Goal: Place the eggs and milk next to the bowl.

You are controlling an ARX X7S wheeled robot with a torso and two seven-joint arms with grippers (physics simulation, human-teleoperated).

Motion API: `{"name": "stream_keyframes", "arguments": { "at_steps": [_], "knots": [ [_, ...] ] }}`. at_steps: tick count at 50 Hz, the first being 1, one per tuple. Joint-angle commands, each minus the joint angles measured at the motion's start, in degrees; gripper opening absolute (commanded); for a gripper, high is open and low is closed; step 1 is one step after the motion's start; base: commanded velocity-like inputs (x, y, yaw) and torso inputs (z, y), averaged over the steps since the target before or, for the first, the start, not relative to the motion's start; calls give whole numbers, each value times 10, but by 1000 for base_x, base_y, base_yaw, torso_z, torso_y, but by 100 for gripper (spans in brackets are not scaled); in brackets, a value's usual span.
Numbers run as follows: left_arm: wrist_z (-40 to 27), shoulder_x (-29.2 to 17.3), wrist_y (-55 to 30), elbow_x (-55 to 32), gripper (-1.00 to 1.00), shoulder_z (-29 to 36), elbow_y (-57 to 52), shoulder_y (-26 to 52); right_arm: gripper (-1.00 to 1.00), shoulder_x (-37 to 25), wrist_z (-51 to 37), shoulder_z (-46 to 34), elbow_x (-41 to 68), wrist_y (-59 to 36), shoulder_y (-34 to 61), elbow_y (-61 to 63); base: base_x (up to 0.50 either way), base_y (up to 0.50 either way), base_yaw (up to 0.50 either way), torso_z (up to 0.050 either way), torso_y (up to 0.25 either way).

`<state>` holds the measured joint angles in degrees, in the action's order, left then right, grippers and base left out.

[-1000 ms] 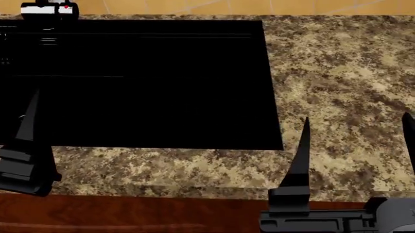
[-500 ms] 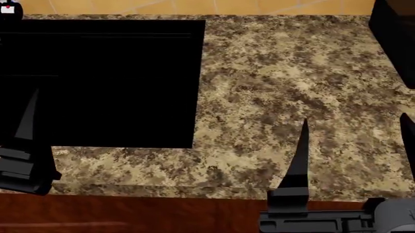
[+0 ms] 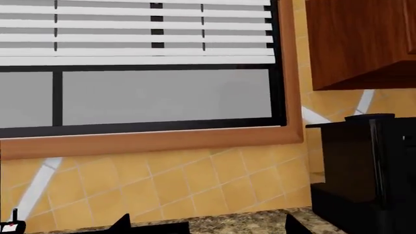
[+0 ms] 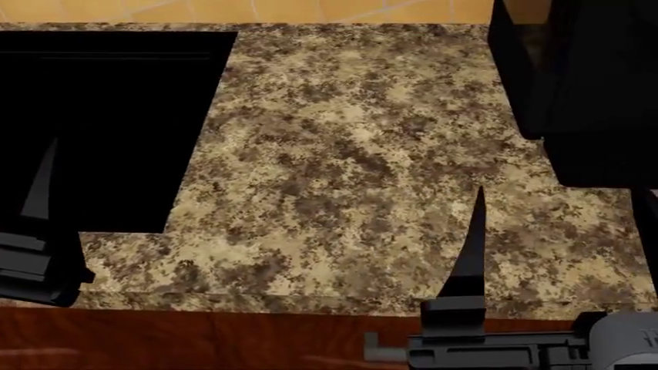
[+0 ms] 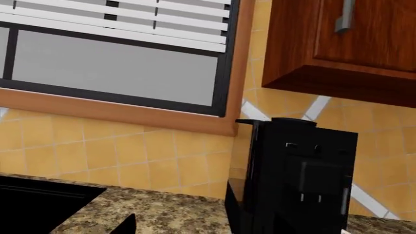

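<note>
Two arms hang over a speckled granite counter (image 4: 350, 169), black sink (image 4: 92, 123) left, tall black appliance (image 4: 586, 85) right. Yellow tiled wall (image 5: 130, 151), blinds-covered window (image 3: 143, 63), wood cabinet (image 5: 338, 39) behind. Right fingers (image 4: 468, 254) spread; left fingers (image 4: 41, 185) spread too. Eggs, milk and bowl are out of sight.

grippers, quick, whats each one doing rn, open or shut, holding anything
Left gripper: open, both fingers spread, holding nothing.
Right gripper: open, fingers spread wide over the granite counter, holding nothing.
</note>
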<state>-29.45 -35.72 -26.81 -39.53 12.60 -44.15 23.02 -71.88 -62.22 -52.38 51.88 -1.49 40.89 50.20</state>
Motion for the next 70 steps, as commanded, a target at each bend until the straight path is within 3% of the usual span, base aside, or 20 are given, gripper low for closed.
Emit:
{"name": "stream_keyframes", "arguments": {
  "at_steps": [1,59,70],
  "knots": [
    [5,12,13,22,100,-9,13,9,100,11,16,16,-10,5,-1,-3,-1,-500,0,0,0],
    [0,4,32,22,100,-17,12,-9,100,32,23,16,-3,-34,15,0,-2,-500,0,0,0],
    [0,3,39,22,100,-23,15,-17,100,39,22,17,0,-48,24,1,0,-60,0,0,0]
  ]
}}
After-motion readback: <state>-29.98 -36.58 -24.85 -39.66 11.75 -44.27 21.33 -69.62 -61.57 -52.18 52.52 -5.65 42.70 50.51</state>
